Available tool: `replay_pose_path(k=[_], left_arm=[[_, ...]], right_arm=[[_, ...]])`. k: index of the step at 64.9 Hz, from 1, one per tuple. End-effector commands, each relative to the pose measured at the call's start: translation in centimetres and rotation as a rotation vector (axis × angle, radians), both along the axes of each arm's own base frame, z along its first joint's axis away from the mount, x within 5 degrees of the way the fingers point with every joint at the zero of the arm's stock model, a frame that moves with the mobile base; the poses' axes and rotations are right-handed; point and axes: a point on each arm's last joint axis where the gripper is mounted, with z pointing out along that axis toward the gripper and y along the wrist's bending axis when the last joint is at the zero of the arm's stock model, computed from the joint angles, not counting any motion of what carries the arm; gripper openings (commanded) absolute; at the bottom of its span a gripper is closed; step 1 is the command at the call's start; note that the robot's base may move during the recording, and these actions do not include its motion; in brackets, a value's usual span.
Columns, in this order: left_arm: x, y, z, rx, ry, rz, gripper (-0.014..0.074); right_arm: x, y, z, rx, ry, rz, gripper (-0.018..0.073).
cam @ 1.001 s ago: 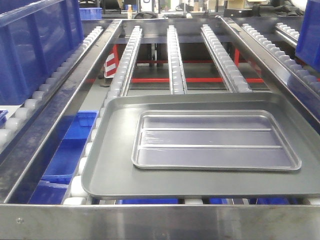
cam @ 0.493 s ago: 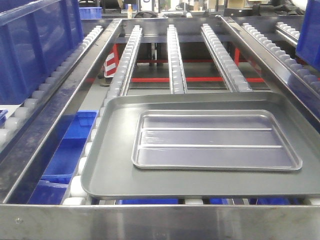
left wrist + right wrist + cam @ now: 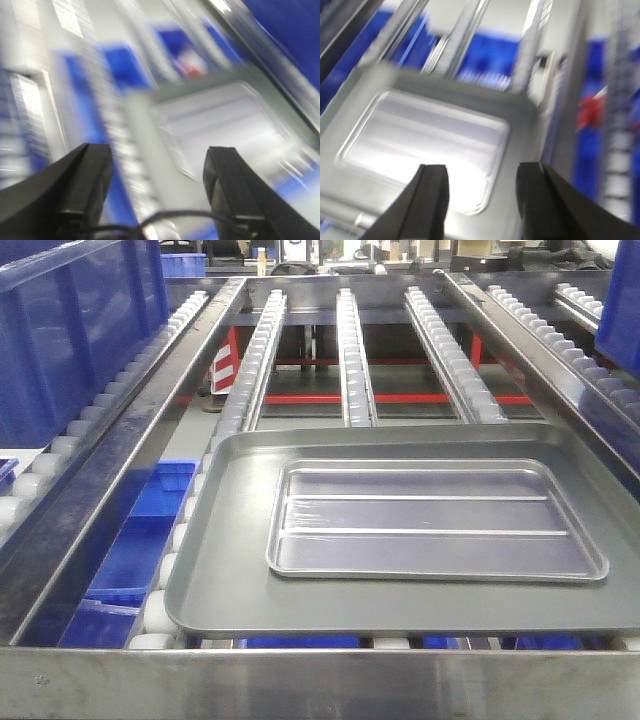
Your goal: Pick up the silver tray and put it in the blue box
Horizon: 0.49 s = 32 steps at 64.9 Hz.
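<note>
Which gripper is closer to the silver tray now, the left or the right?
Right, apparently. The right gripper hangs open well short of the silver tray; the left gripper, also open, has it farther ahead.

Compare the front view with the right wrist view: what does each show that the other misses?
Only the front view: the blue box at far left and the whole outline of the grey tray; no tool appears. Only the right wrist view: the right tool, open and empty, with the trays beyond it; the picture is blurred. Both: the silver tray lying inside the grey tray, untouched.
</note>
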Motion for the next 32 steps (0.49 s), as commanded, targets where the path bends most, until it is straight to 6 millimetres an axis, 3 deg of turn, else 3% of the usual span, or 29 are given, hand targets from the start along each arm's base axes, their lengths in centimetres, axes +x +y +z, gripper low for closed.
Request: replay_pose_path(k=[1, 7, 14, 32], left_arm=[[1.2, -3.4, 1.1, -0.056, 0.002, -0.099, 0.0324], [2.3, -6.6, -0.1, -0.034, 0.019, -0.173, 0.0325], [4.0, -9.1, -1.6, -0.033, 0.113, -0.169, 0.0325], [10.0, -11.8, -4.7, 0.163, 0.394, 0.06, 0.0323]], right_arm=[[1.5, 0.6, 1.2, 0.045, -0.043, 0.005, 0.0427], [2.7, 1.0, 0.6, 0.05, 0.01, 0.005, 0.0427], [3.9, 1.5, -0.3, 0.054, 0.08, 0.005, 0.0427], [8.4, 2.8, -3.0, -0.005, 0.362, 0.005, 0.0427]])
